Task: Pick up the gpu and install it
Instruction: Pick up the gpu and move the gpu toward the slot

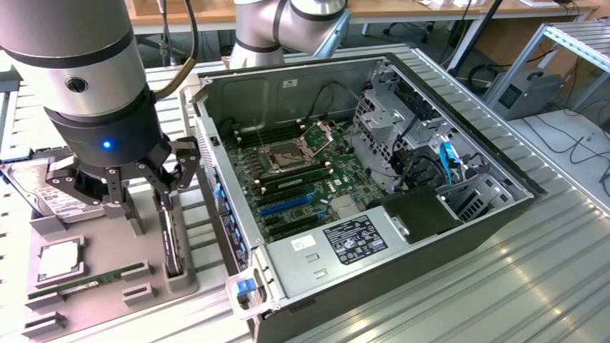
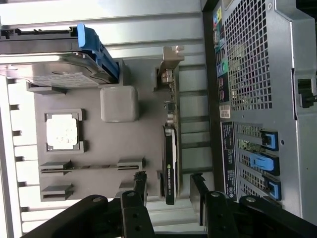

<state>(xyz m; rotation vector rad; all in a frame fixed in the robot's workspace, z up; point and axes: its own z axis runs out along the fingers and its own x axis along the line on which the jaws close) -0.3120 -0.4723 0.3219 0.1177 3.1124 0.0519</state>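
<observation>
The gpu (image 2: 171, 148) stands on edge in a slot of the grey holder tray (image 2: 143, 99), dark shroud on one face and its silver end bracket at the far end. In the exterior view the gpu (image 1: 173, 246) is a thin dark card at the tray's (image 1: 96, 300) edge nearest the computer case. My gripper (image 2: 169, 191) hangs open just above the card's near end. One finger (image 2: 140, 186) is on each side of the card, and neither touches it. In the exterior view the gripper (image 1: 151, 207) sits under the grey arm with the blue light.
The open computer case (image 1: 381, 179) lies right beside the tray, motherboard (image 1: 305, 179) exposed, with blue slot clips (image 2: 262, 161) on its rear panel. The tray also holds a hard drive (image 2: 59, 64) with a blue bracket, a CPU (image 2: 62, 133) and a RAM stick (image 1: 86, 280).
</observation>
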